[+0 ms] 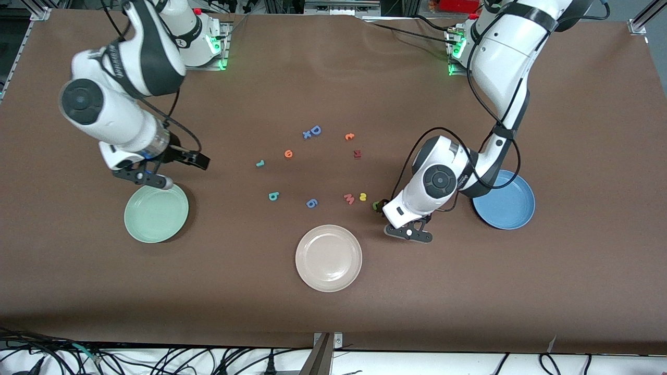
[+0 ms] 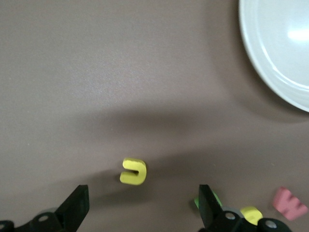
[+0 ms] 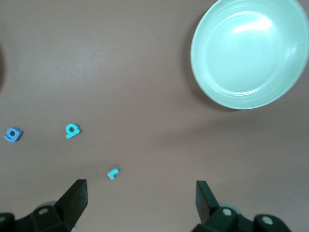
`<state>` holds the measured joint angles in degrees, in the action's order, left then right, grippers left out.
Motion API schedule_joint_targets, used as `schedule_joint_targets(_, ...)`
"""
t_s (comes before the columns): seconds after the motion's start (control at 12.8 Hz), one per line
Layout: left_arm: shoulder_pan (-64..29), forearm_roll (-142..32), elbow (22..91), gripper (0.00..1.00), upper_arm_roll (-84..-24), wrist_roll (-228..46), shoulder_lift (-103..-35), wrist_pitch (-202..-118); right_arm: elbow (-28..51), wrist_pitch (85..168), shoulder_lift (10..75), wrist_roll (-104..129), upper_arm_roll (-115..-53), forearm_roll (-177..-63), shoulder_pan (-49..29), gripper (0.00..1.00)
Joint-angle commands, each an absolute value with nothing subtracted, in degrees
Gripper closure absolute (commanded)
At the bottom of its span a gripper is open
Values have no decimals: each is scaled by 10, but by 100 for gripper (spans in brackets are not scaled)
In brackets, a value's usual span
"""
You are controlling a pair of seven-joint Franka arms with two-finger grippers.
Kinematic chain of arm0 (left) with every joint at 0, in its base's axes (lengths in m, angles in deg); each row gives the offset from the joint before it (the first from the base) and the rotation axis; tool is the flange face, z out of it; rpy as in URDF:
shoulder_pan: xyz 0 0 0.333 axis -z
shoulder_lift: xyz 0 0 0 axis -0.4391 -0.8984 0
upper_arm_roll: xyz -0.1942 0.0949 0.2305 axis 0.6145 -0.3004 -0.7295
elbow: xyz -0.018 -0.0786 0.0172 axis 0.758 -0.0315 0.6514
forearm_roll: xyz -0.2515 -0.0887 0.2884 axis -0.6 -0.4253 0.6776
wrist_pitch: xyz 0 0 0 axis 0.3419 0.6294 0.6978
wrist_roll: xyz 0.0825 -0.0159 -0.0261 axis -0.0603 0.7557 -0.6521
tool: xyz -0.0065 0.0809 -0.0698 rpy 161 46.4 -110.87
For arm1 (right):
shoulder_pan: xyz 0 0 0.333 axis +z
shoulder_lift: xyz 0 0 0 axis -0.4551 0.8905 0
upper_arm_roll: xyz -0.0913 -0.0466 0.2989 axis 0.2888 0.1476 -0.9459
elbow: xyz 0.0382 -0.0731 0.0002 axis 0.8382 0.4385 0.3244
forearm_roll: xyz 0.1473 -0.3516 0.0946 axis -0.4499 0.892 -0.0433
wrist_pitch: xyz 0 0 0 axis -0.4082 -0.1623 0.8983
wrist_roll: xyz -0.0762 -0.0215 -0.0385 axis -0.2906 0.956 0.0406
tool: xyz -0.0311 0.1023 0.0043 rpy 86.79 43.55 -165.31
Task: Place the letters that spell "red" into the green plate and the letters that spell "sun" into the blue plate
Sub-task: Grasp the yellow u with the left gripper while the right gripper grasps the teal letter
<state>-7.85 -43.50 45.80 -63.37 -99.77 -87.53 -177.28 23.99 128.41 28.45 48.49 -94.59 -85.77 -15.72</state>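
My left gripper [image 1: 409, 233] [image 2: 142, 195] hangs open low over the table between the cream plate and the blue plate [image 1: 508, 208]. The yellow "u" [image 2: 133, 171] lies just ahead of its gap. The green "n" [image 1: 376, 205] [image 2: 216, 198] sits beside one finger, with the yellow "s" [image 1: 363, 196] [image 2: 251, 214] close by. My right gripper [image 1: 146, 178] [image 3: 140, 203] is open and empty above the rim of the green plate [image 1: 156, 213] [image 3: 246, 53]. The teal "r" [image 1: 260, 163] [image 3: 113, 172], orange "e" [image 1: 288, 153] and teal "d" [image 1: 274, 196] [image 3: 72, 130] lie mid-table.
A cream plate [image 1: 328, 258] [image 2: 270, 53] sits nearest the front camera. A pink "M" [image 1: 349, 198] [image 2: 289, 203], a blue "6" [image 1: 311, 203] [image 3: 13, 134], a blue "D" [image 1: 312, 132], an orange squiggle [image 1: 349, 136] and a dark red letter [image 1: 357, 153] lie among the letters.
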Motion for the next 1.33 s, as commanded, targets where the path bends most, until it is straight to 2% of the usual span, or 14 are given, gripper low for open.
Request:
schedule_joint_targets(0.0,-79,-391,450,0,-641,-1013,-888,-1795,271,1356,303,549,-942,-864,-121,1)
schedule_joint_targets(0.16,-80,-389,461,2,-640,-1020,-888,-1795,271,1402,335,601,-942,-862,-91,1)
schedule_joint_targets(0.23,-76,-389,466,8,-640,-1034,-888,-1797,270,1433,354,624,-941,-856,-77,1)
schedule_joint_targets(0.39,-72,-388,467,29,-640,-1046,-889,-1797,266,1502,396,654,-941,-852,-59,1)
schedule_joint_targets(0.63,-72,-387,471,46,-641,-1046,-890,-1799,262,1561,441,687,-938,-830,-43,1)
schedule_joint_targets(0.78,-72,-387,471,46,-641,-1046,-891,-1804,260,1589,464,732,-938,-802,-30,1)
schedule_joint_targets(0.86,-72,-387,472,53,-641,-1046,-891,-1806,253,1591,476,749,-937,-793,-25,1)
schedule_joint_targets(1.02,-72,-387,472,82,-641,-1045,-891,-1806,239,1592,492,765,-937,-790,-23,1)
schedule_joint_targets(1.1,-72,-387,471,92,-641,-1043,-891,-1806,229,1592,502,772,-937,-790,-23,1)
schedule_joint_targets(1.17,-72,-387,470,96,-641,-1042,-890,-1806,220,1592,515,781,-937,-790,-20,1)
schedule_joint_targets(1.25,-72,-387,470,96,-641,-1042,-890,-1806,211,1592,527,791,-936,-790,-11,1)
